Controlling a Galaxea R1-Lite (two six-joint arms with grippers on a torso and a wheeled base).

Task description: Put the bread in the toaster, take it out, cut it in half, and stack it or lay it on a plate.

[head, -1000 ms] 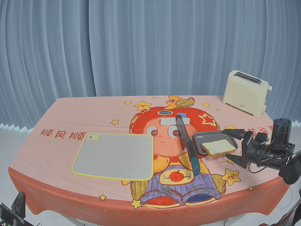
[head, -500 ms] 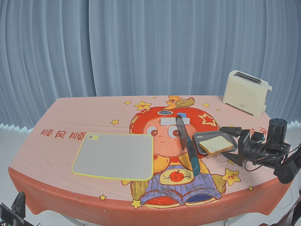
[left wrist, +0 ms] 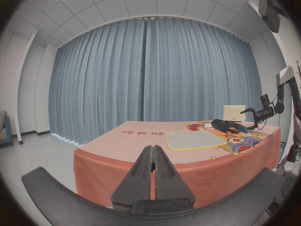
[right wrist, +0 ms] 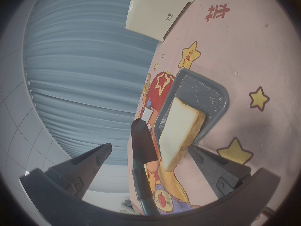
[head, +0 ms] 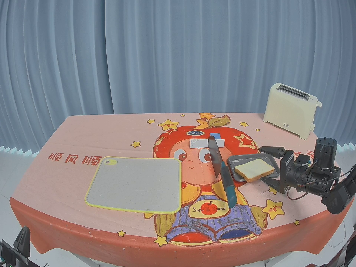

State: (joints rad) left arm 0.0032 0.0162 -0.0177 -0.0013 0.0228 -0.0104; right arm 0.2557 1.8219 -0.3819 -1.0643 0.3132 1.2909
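Holds the right gripper (head: pixel 263 164) spread wide and empty, low and level, one finger apparently above the other. Meets the bread (head: pixel 254 168) just ahead of the fingertips, resting on the tray (head: pixel 236 162), nearest corner over the rim, long axis roughly along the reach. Passes the knife (head: pixel 222 171) just beyond, the cutting board (head: pixel 135 184) farther. Leaves the toaster (head: pixel 291 110) well off to one side. Has the left gripper (left wrist: pixel 153 160) pressed shut, much farther from the bread.
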